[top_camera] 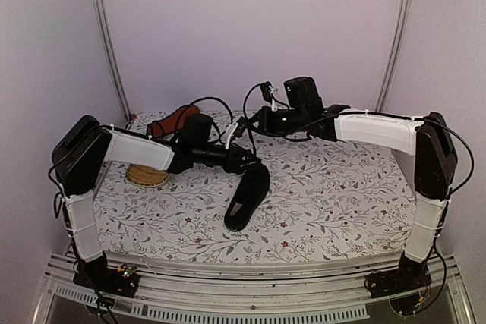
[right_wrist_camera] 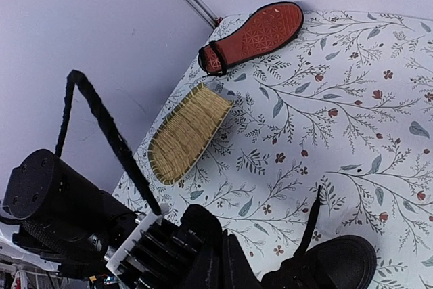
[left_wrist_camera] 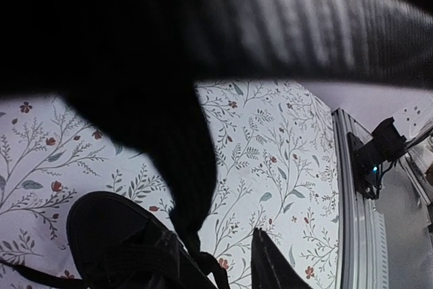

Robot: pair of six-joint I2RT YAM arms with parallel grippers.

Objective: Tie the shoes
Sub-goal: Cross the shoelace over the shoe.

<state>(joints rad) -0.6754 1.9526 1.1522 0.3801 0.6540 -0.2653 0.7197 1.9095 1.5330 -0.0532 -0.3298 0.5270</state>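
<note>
One black shoe (top_camera: 247, 201) stands upright mid-table; its toe shows in the left wrist view (left_wrist_camera: 111, 231) and the right wrist view (right_wrist_camera: 331, 265). The other shoe (top_camera: 168, 121) lies on its side at the back left, reddish sole showing (right_wrist_camera: 257, 35). My left gripper (top_camera: 247, 161) hovers just above the first shoe's opening, its jaws apart (left_wrist_camera: 220, 248), with a lace strand (left_wrist_camera: 199, 252) in the gap. My right gripper (top_camera: 241, 133) is just behind it, fingers pressed together (right_wrist_camera: 223, 252), and seems to pinch that strand, which rises from the shoe. Another lace (right_wrist_camera: 312, 218) lies on the cloth.
A yellow woven mat (top_camera: 146, 176) lies left of the shoe, under my left arm, and shows in the right wrist view (right_wrist_camera: 184, 133). A black braided cable (right_wrist_camera: 108, 140) arcs over my left wrist. The floral cloth ends at a metal rail (left_wrist_camera: 355, 187).
</note>
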